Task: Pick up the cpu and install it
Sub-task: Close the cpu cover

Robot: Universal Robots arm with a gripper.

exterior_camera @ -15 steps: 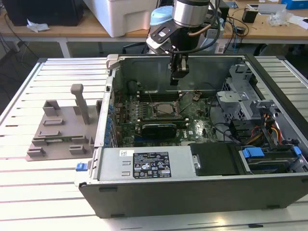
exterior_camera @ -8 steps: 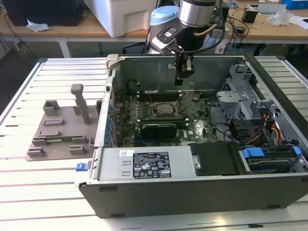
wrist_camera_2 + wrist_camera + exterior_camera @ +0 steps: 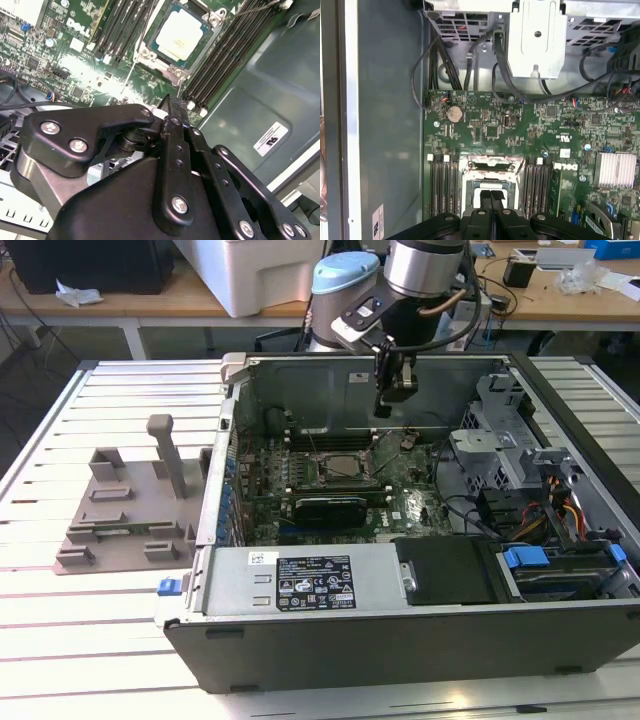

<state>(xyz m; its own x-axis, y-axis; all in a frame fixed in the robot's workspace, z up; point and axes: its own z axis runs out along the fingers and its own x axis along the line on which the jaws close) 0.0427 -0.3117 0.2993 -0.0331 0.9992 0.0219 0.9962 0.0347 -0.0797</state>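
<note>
The cpu (image 3: 180,35), a silvery square chip, lies flat inside the metal-framed socket (image 3: 345,468) on the green motherboard of an open computer case. My gripper (image 3: 397,392) hangs above the board, a little toward the exterior view's right of the socket and clear of it. In the first wrist view its black fingertips (image 3: 491,196) are pressed together over the socket (image 3: 487,186), with nothing between them. The second wrist view shows the gripper (image 3: 175,102) from behind, with the cpu beyond the fingertips.
A grey plastic tray with posts (image 3: 130,505) sits on the slatted table at the exterior view's left of the case. Memory slots (image 3: 442,185) flank the socket. A metal drive cage (image 3: 500,430) with cables and the power supply (image 3: 320,580) crowd the case.
</note>
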